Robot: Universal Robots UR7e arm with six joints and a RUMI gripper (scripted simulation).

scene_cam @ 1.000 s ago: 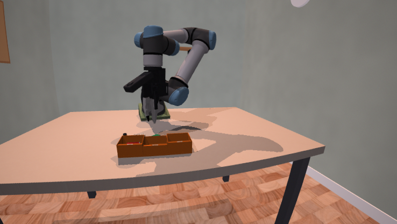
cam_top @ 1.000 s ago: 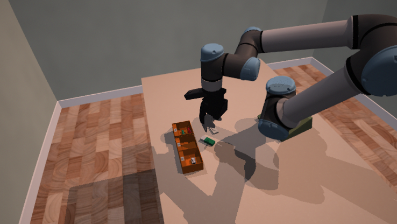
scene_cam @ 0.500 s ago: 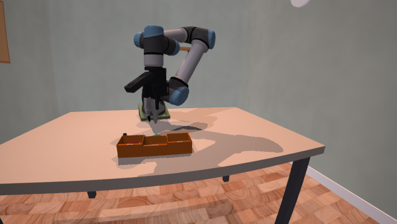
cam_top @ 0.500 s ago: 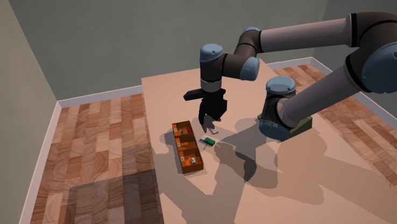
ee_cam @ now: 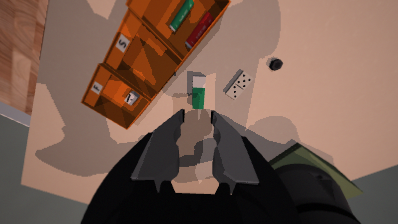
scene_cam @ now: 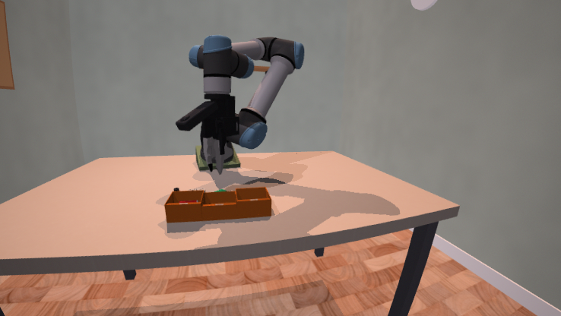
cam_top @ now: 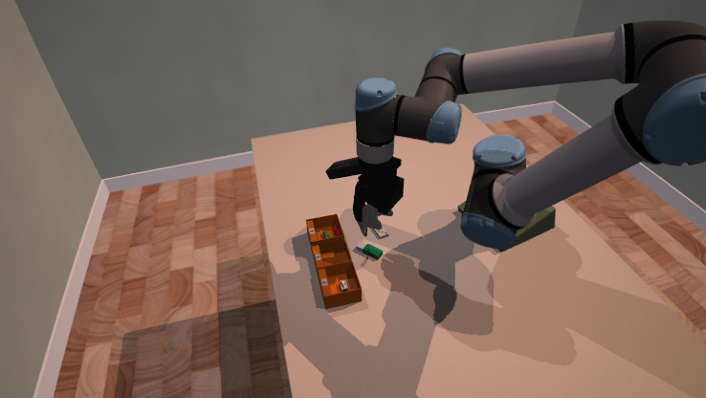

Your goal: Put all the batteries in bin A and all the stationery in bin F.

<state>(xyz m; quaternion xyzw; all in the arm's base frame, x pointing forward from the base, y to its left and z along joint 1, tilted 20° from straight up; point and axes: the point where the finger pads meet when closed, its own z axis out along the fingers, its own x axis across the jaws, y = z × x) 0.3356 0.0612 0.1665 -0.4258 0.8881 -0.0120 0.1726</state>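
While its jaws stand partly closed with nothing between them, the tool [ee_cam: 196, 116] hangs above the surface [cam_top: 494, 316]. A green-and-white eraser [ee_cam: 198, 91] lies just ahead of its tips. Beyond the eraser to the left sits the orange bin row [ee_cam: 112, 112], where green and red batteries [ee_cam: 181, 15] lie in the far compartment. A domino [ee_cam: 238, 84] lies ahead to the right.

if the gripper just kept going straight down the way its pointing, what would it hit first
Most likely the table, just short of the green and white eraser lying ahead of the fingers. The gripper holds nothing; depth is hard to judge, so the eraser might be touched.
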